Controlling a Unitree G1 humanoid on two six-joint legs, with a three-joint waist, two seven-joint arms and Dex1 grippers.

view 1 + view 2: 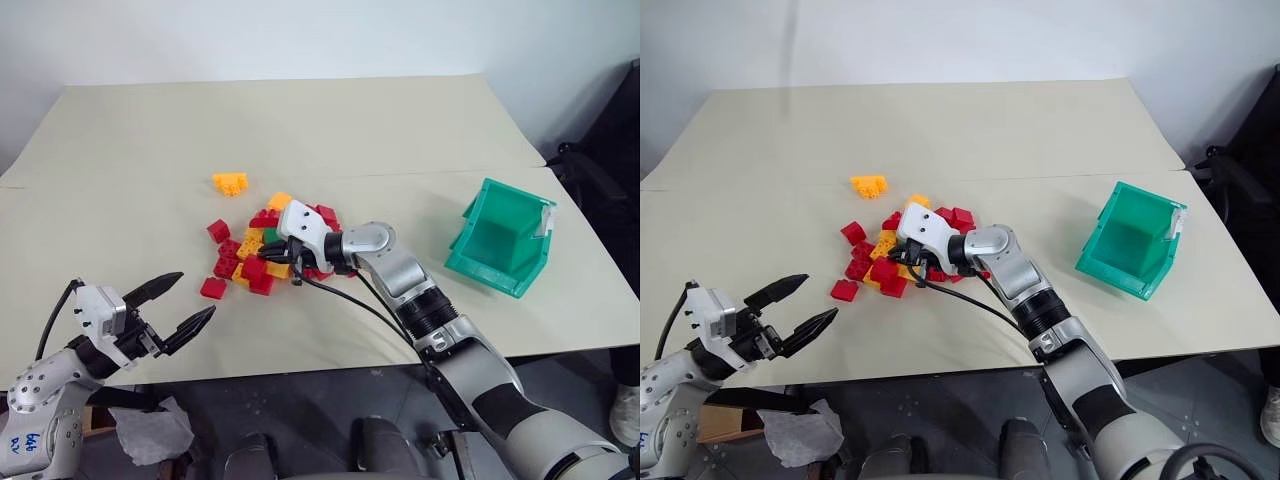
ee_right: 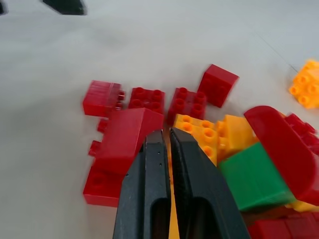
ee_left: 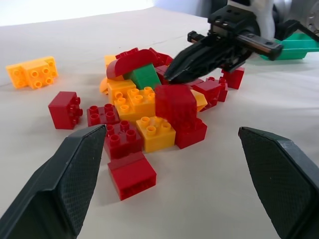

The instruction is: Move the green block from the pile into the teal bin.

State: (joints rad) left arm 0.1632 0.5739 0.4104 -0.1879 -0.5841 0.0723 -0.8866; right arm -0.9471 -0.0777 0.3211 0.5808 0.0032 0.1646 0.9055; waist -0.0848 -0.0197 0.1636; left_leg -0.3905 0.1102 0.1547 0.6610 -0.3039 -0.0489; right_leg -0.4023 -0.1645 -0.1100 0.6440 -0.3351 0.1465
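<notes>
Right gripper (image 2: pixel 167 137): fingers pressed together, empty, tips in the pile (image 1: pixel 262 250) among red and yellow bricks. The green block (image 2: pixel 254 179) lies just beside the fingers, under a curved red brick (image 2: pixel 281 144). Left gripper (image 1: pixel 185 302): fingers spread, empty, apart from the pile. The teal bin (image 1: pixel 500 240) stands well away.

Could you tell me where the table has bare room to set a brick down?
Bare table lies behind the lone yellow brick, and between the pile and the teal bin. It is crowded at the pile, where the right gripper sits.
</notes>
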